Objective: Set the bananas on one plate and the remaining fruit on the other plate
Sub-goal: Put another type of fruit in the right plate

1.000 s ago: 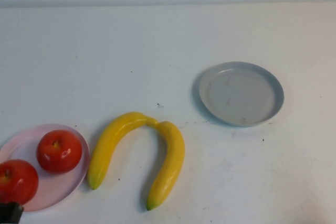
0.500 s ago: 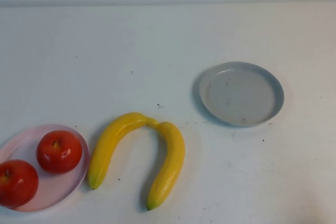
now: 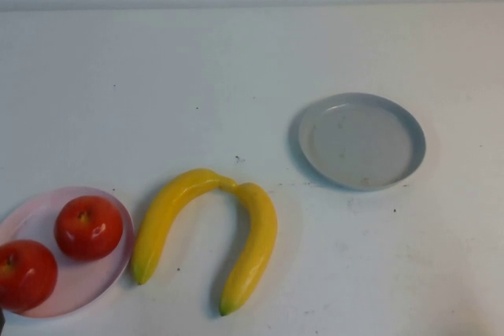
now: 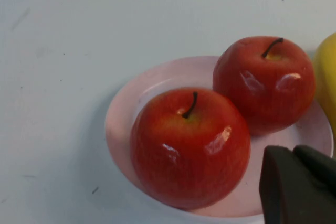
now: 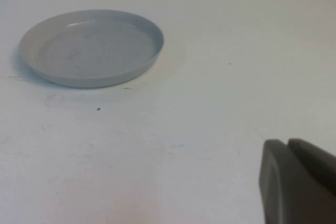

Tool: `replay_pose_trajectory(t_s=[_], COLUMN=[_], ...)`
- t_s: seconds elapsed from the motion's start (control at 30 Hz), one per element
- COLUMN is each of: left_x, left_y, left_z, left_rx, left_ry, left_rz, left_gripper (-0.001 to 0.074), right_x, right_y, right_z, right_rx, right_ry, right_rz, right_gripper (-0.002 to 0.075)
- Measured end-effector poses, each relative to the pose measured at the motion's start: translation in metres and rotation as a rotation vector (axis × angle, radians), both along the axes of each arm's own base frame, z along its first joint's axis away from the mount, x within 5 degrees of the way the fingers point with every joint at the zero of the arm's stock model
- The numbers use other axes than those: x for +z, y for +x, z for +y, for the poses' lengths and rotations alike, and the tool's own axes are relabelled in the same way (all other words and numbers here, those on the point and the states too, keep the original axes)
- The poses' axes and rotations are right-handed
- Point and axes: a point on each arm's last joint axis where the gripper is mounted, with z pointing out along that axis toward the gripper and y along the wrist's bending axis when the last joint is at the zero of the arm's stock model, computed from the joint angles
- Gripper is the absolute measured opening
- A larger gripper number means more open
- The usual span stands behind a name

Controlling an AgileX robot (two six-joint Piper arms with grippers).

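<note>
The left gripper hangs low at the near-left edge above the round pale pink plate, jaws closed on nothing; a second ago its dark tip showed in the high view's corner, now almost gone. The right gripper sits near right, jaws shut, empty. Two shiny red apples rest on the pink plate. Just beside it two glossy yellow bananas lie on the white surface, tips touching. Farther right lies the empty grey-blue plate.
</note>
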Motion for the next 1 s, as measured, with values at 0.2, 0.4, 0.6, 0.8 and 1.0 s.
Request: replay_pose_trajectory(t_s=[0.2,0.4,0.6,0.8,1.0], left_x=[-0.0001,-0.0001,-0.0001,-0.0001,-0.0001], left_y=[-0.0001,-0.0001,-0.0002,-0.0002,-0.0002], left_z=[0.0001,0.0001,0.0001,0.0001,0.0001], left_rx=[0.000,0.000,0.000,0.000,0.000], left_ry=[0.003,0.003,0.003,0.003,0.003], left_rz=[0.000,0.000,0.000,0.000,0.000], left_gripper=[-0.0004,-0.0003,-0.0004,-0.0004,-0.0004], right_x=[0.0000,0.0000,0.0000,0.0000,0.0052], right_y=[0.0000,0.0000,0.0000,0.0000,0.0011], right_z=[0.0000,0.0000,0.0000,0.0000,0.0016], right_rx=[0.000,0.000,0.000,0.000,-0.006], right_ry=[0.000,0.000,0.000,0.000,0.098], right_rz=[0.000,0.000,0.000,0.000,-0.048], right_gripper=[-0.0017,-0.0017,-0.0017,-0.0017,-0.0017])
